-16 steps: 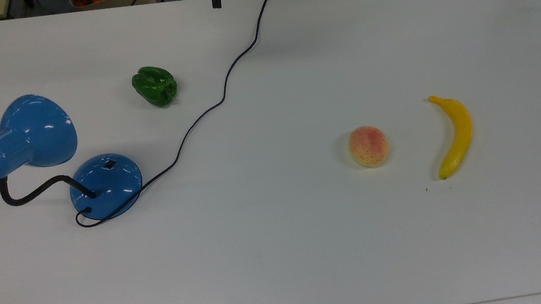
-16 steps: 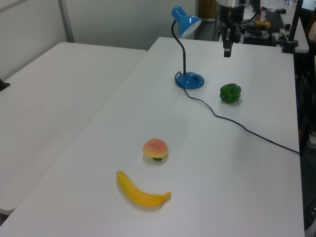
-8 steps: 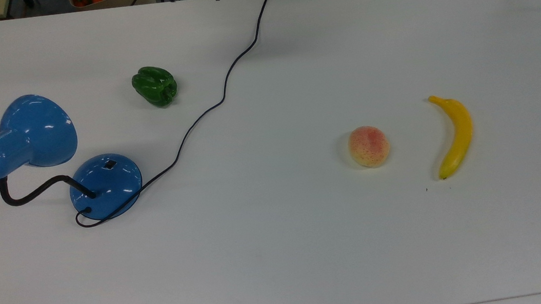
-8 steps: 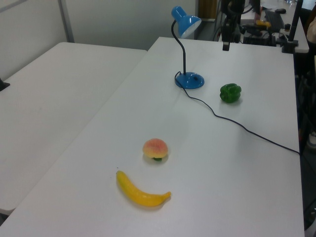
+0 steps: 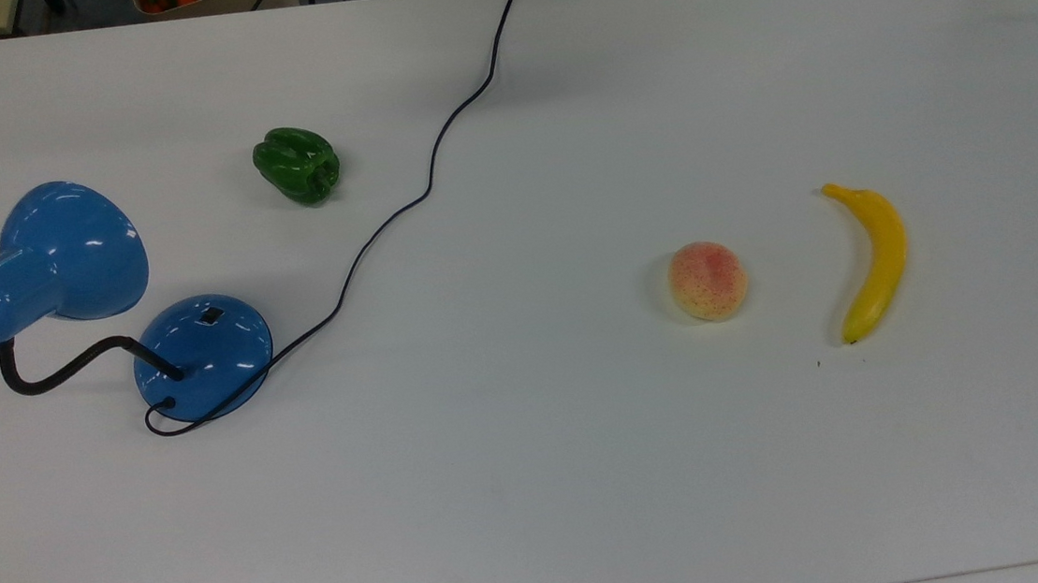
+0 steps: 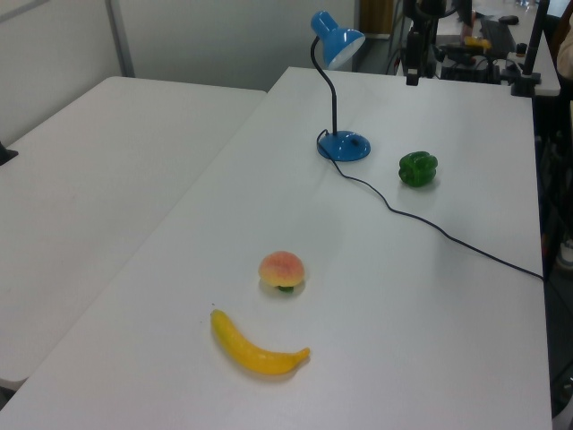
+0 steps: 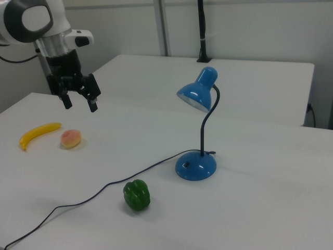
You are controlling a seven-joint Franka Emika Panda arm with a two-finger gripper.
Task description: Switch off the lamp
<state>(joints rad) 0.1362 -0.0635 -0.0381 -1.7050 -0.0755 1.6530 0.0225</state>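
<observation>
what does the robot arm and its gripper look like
In the right view the arm is glossy white and rounded, with a dark round joint cap and a ribbed silver-grey wrist ring. Below it sits a black gripper with two black fingers. A thin black cable runs off at the right view's left edge.

Bright, even light; soft faint shadows; glossy highlights on the lamp (image 5: 66, 265) shade.

In the right view, the white arm reaches down from the upper left, its black pincer (image 7: 79, 102) pointing downward with both fingers (image 7: 93, 105) spread apart, holding nothing.
</observation>
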